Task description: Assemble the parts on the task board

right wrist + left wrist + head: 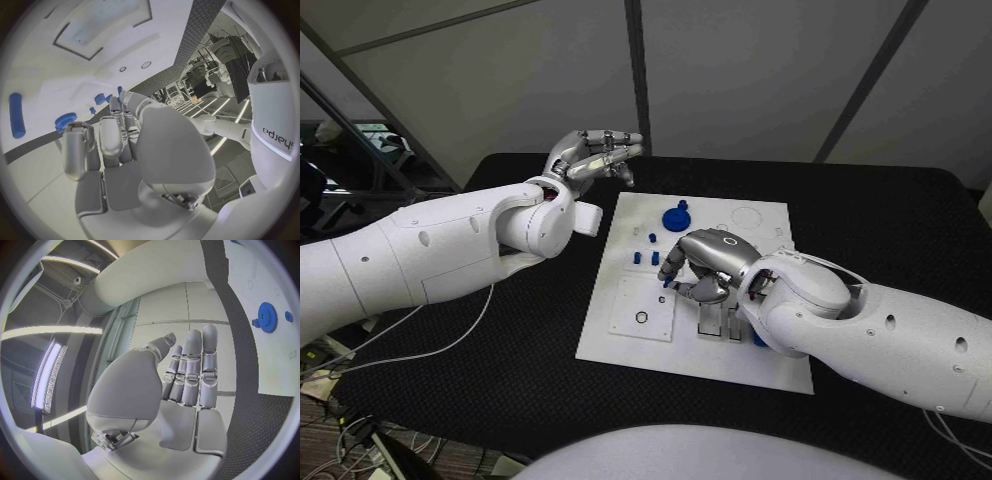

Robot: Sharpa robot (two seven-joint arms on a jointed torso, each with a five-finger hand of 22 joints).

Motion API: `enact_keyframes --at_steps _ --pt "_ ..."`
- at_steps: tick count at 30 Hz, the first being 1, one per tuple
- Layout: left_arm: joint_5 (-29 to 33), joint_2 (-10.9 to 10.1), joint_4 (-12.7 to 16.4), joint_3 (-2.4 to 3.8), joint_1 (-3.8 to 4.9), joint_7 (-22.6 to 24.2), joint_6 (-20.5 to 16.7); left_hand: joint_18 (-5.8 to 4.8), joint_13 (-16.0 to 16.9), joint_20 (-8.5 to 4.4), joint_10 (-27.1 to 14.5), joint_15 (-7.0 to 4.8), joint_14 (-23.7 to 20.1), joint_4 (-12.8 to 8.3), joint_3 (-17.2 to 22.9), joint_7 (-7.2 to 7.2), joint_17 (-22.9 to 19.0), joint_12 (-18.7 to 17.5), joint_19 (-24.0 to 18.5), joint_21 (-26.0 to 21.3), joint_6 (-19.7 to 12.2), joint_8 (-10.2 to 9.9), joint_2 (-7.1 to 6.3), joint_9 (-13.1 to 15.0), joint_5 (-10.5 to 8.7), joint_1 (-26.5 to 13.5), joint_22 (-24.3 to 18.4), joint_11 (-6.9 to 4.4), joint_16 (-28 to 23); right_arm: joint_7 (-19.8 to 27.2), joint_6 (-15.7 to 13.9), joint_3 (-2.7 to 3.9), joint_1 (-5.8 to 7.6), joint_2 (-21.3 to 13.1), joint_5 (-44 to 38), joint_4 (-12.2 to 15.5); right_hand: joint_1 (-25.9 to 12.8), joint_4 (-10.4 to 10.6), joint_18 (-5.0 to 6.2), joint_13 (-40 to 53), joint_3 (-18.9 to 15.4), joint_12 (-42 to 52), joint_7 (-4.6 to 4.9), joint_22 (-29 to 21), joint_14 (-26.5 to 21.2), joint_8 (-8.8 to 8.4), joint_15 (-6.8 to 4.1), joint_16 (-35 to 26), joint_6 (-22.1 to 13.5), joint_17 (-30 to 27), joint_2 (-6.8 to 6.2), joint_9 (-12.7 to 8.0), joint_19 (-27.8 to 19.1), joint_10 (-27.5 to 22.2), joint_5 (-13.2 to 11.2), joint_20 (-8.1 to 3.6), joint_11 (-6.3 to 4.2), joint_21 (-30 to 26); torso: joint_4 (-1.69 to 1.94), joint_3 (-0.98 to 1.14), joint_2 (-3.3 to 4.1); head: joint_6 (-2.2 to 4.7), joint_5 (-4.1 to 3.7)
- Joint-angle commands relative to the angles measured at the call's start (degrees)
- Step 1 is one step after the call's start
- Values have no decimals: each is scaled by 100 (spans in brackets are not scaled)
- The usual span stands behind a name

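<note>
1. The right hand point(708, 262) was over the middle of the board point(625, 330), palm down, fingers curled toward its surface; whether they held a part I could not tell.
2. In the right wrist view, that hand point(125, 150) had its fingers bent toward small blue pegs point(100, 98) on the board.
3. The left hand point(593, 153) was raised beyond the board's far left corner, off the board, fingers straight and close together, holding nothing.
4. A blue gear point(678, 214) sat near the board's far edge.
5. Small blue pegs point(646, 255) stood on the board just left of the right hand.
6. A blue bar point(17, 121) lay on the board in the right wrist view.
</note>
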Motion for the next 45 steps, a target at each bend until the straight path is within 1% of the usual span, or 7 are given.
enact_keyframes --at_steps 1,4,8,11,36,45 --pt "17 13 -1 7 10 5 29 -64 -11 5 -41 17 -42 -27 -6 27 -11 28 -44 -34 -1 34 24 -6 -32 10 -2 -8 34 10 210 -46 -1 31 -3 -5 -67 -13 -94 2 19 38 33 690 184 -27 13 33 0 6 2 -7 16 73 17 12 -41 25 -3 -1 -1 -6 20" --pt "17 16 -3 7 10 -1 33 -64 -11 5 -41 17 -42 -27 -6 27 -11 28 -44 -34 -1 34 24 -6 -32 10 -2 -8 34 -20 243 -70 -10 49 -30 -26 -67 -13 -94 2 19 38 33 690 184 -27 13 33 0 6 2 -7 16 73 17 12 -41 25 -4 3 -1 -14 32" --pt "17 17 -3 7 11 -5 40 -64 -11 5 -41 17 -42 -27 -6 27 -11 28 -44 -34 -1 34 24 -6 -32 10 -2 -8 34 -43 275 -86 -20 71 -53 -50 -73 -14 -94 3 18 36 34 690 184 -28 14 36 -1 9 0 -7 16 72 15 13 -40 25 1 -4 1 -27 38" --pt "17 17 -3 7 11 -6 43 -64 -11 5 -41 17 -42 -27 -6 27 -11 28 -44 -34 -1 34 24 -6 -32 10 -2 -8 34 -62 270 -91 -27 84 -77 -66 -81 -16 -94 4 16 34 36 691 184 -31 16 41 -3 12 -3 -8 15 71 13 15 -39 26 0 -2 3 -32 41" --pt "17 38 -21 7 11 -27 70 -65 -14 7 -52 20 -51 -28 -11 29 -16 32 -51 -34 -12 33 26 -8 -32 8 -1 -6 41 -89 399 -97 -66 201 -203 -161 -93 -19 -90 7 17 29 37 678 178 -35 18 25 -7 -13 -2 -9 4 68 13 18 -37 17 1 0 3 -84 69" --pt "17 46 -27 7 11 -39 75 -65 -14 7 -52 20 -51 -28 -11 29 -16 32 -51 -34 -12 33 26 -8 -32 8 -1 -6 41 -134 474 -97 -79 234 -270 -197 -93 -19 -90 7 17 29 37 678 178 -35 18 25 -7 -13 -2 -9 4 68 13 18 -37 17 -2 -3 0 -96 76"
